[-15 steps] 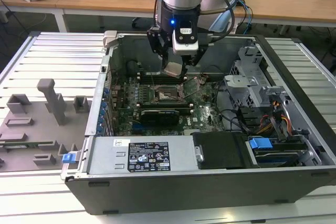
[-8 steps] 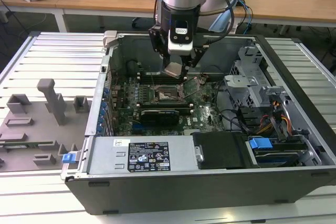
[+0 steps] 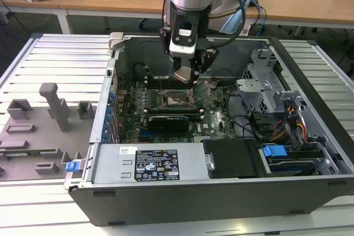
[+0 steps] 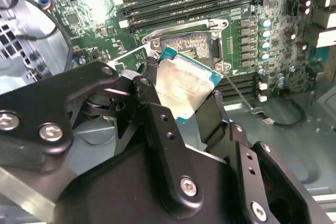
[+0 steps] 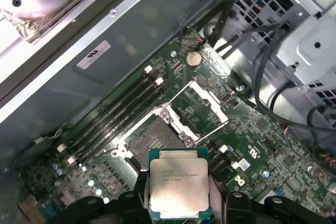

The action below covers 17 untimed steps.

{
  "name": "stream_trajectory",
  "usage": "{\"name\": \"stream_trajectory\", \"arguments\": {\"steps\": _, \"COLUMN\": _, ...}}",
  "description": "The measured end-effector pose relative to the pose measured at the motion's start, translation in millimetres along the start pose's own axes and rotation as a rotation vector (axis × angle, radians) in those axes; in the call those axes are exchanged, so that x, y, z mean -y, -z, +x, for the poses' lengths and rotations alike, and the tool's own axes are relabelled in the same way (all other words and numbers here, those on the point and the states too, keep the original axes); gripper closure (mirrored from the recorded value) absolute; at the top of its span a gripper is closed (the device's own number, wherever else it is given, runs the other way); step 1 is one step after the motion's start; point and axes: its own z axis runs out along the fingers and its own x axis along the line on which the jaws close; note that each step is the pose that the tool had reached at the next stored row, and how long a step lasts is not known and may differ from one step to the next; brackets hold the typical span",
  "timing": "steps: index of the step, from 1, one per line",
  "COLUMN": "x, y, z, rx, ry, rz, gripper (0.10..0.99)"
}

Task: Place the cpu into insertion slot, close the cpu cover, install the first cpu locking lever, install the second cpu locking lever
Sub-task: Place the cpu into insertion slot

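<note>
My gripper [image 3: 184, 75] hangs inside the open computer case, shut on the cpu [image 5: 178, 181], a flat square chip with a silver top and a green rim. Black fingers [image 5: 137, 195] press two opposite edges of the cpu [image 4: 184, 85]. The chip sits tilted just above the green motherboard [image 3: 215, 119], a little off from the insertion slot [image 5: 151, 141]. The insertion slot [image 3: 176, 99] lies bare, with its dark contact field showing [image 4: 190, 42]. The cpu cover [image 5: 210, 100] stands swung open beside the slot, and a thin locking lever [image 5: 170, 98] is raised.
Long memory slots [image 5: 118, 109] run beside the socket. A black card [image 3: 168, 120] sits in front of it in the exterior view. A metal drive cage [image 3: 260, 81] and cables [image 3: 287, 125] fill the exterior view's right. Grey fixtures [image 3: 52, 106] stand on the table outside the case.
</note>
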Motion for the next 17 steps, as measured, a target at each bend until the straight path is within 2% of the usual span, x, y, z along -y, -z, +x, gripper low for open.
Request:
{"name": "stream_trajectory", "arguments": {"steps": 12, "x": 0.3, "y": -3.8, "z": -0.1, "rx": 0.0167, "ry": -0.185, "rz": -0.003, "gripper": 0.545}}
{"name": "stream_trajectory", "arguments": {"steps": 17, "x": 0.6, "y": -6.8, "z": -0.1, "rx": 0.0252, "ry": -0.281, "rz": -0.004, "gripper": 0.545}}
